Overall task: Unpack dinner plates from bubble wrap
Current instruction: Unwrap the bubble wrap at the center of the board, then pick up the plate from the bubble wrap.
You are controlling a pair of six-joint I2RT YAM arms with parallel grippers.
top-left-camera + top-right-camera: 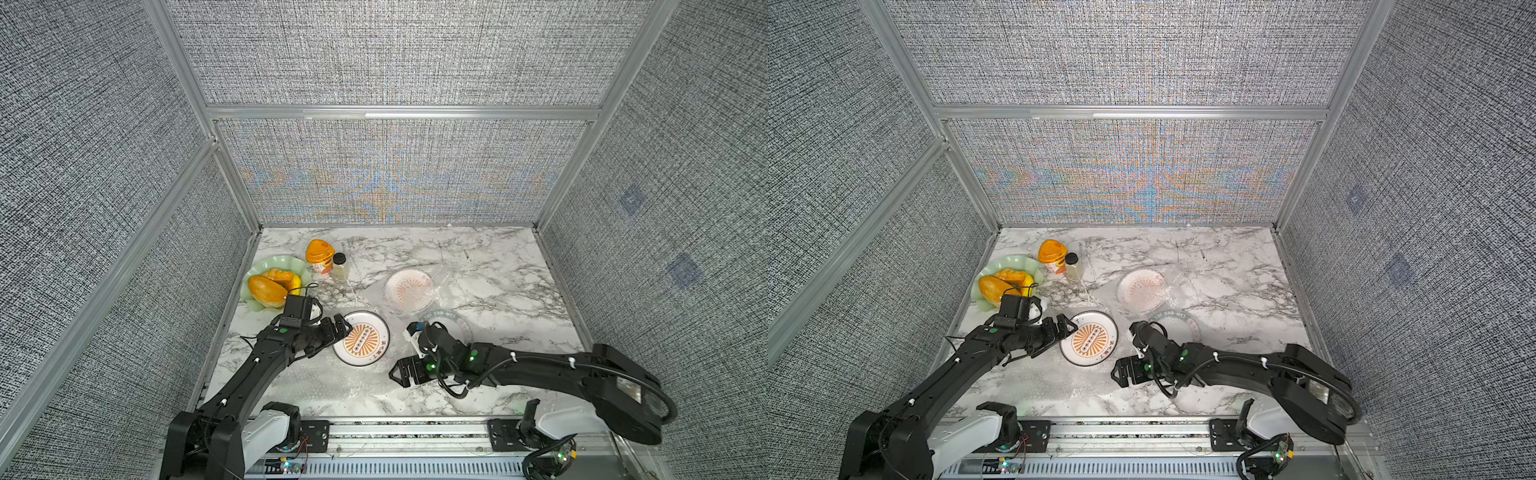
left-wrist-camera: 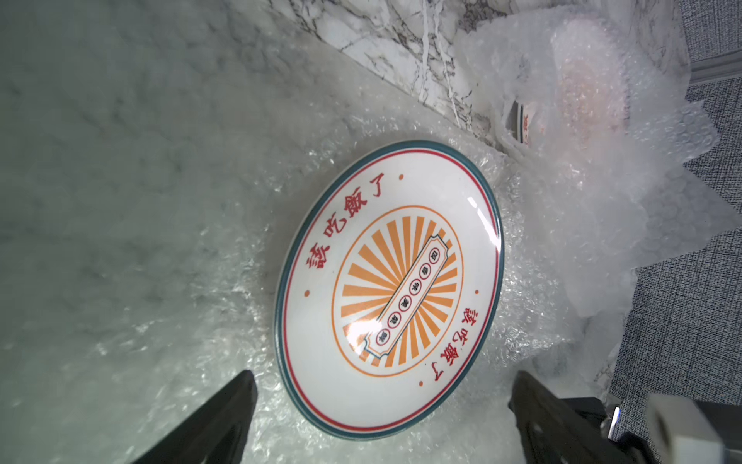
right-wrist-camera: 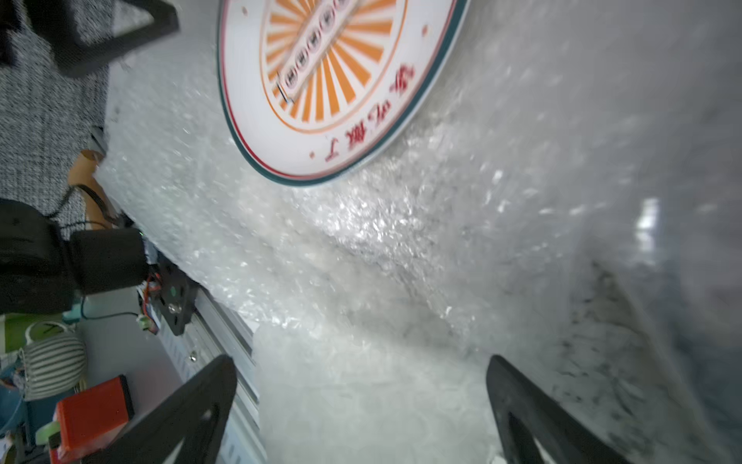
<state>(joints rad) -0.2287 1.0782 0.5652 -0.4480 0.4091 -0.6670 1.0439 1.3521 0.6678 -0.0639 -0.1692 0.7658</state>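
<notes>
Both released, empty: left gripper should pinch round white orange-sunburst plate by the rim while right gripper pins clear crinkly bubble wrap.

Marble-patterned tabletop, in a top view. At ten o'clock: wavy-edged pale green dish bearing orange food. At eleven o'clock: orange-lidded cup; just beside it, at its four o'clock, a black-capped clear bottle.
</notes>
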